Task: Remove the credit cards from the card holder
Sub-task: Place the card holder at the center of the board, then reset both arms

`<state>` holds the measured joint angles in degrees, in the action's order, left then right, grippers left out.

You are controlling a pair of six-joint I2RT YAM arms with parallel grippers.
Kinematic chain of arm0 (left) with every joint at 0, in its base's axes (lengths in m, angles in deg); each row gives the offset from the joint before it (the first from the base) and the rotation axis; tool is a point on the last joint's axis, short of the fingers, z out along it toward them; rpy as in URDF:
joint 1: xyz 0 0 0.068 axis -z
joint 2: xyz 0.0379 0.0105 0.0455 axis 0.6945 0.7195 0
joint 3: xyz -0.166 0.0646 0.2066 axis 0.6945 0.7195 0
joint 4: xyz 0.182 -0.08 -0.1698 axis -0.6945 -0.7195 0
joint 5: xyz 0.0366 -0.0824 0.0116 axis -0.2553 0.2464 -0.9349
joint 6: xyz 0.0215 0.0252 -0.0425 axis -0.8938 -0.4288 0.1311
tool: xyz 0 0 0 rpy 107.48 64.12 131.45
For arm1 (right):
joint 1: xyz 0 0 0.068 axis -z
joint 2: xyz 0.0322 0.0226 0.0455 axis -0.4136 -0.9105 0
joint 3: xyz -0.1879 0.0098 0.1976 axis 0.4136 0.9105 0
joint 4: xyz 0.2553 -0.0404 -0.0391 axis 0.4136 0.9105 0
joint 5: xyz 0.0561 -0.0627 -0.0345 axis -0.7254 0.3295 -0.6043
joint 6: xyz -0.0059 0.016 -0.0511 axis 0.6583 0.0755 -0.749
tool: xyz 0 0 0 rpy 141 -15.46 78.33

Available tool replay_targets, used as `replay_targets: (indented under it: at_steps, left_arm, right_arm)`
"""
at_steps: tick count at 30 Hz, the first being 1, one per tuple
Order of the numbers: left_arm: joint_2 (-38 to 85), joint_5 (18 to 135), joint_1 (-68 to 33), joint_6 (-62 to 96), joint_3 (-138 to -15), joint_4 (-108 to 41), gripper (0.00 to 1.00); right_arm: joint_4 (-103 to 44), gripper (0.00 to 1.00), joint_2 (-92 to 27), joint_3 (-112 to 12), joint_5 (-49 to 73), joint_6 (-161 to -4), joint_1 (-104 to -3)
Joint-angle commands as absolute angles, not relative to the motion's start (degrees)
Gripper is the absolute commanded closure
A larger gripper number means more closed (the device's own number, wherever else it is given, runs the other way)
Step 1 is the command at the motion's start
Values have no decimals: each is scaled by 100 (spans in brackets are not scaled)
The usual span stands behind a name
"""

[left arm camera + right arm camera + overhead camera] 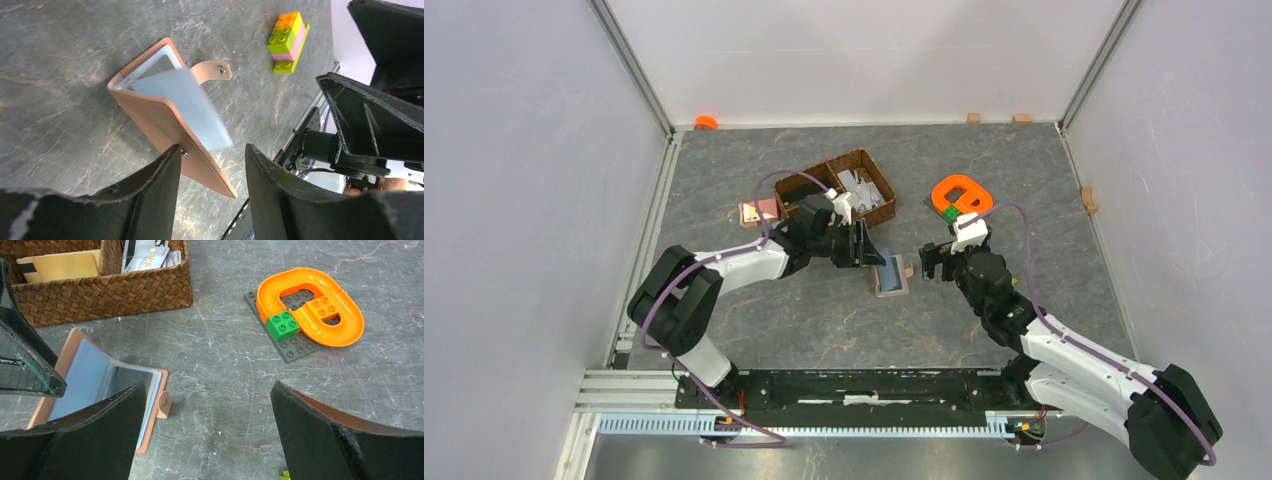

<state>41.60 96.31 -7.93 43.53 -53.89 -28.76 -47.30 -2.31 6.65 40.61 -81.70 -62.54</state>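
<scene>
Right gripper (pixel 207 387) spread wide above an open card holder (pixel 67 347).
The tan card holder lies unfolded on the grey counter, a pale blue card (pixel 85 372) in its sleeve, near a wicker basket (pixel 107 292); well apart sits an orange track (pixel 345 305) with a green brick (pixel 282 325).

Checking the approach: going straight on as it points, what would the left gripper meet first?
Likely the card holder, its tan flap just ahead of the left gripper; depth unclear.

Cropped at top: basket (pixel 100 295); behind right claw (pixel 208 385) finger (pixel 85 440): card holder (pixel 71 340) lower part.
</scene>
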Motion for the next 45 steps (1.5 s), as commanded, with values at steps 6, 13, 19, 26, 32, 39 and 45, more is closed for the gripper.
replay_targets:
  at_steps: [6,13,19,26,32,39,45]
  left_arm:
    - [4792,10129,-560,4399,-5717,-2230,85]
    - [5234,10102,-478,4314,-5954,-2305,72]
    - [5892,9875,-413,4205,-6273,-2614,71]
    - [6223,9535,-399,4216,-6390,-2668,73]
    - [4725,9327,-424,3776,-5865,-2728,70]
    - [2505,7722,-558,3204,-5136,-3309,26]
    - [1454,6479,-943,3231,-4611,-3378,0]
  right_arm:
    - [-4955,2,-192,669,3929,-8033,-6198]
    - [-4986,2,-166,700,3885,-8007,-6161]
    - [-5038,2,-108,755,3817,-7976,-6091]
    - [-5318,2,279,1012,3573,-8039,-5879]
    - [-5385,2,607,1129,3337,-8169,-5473]
    - [-5654,2,752,1305,3512,-8676,-4952]
    - [-6012,2,895,1555,3647,-9225,-4594]
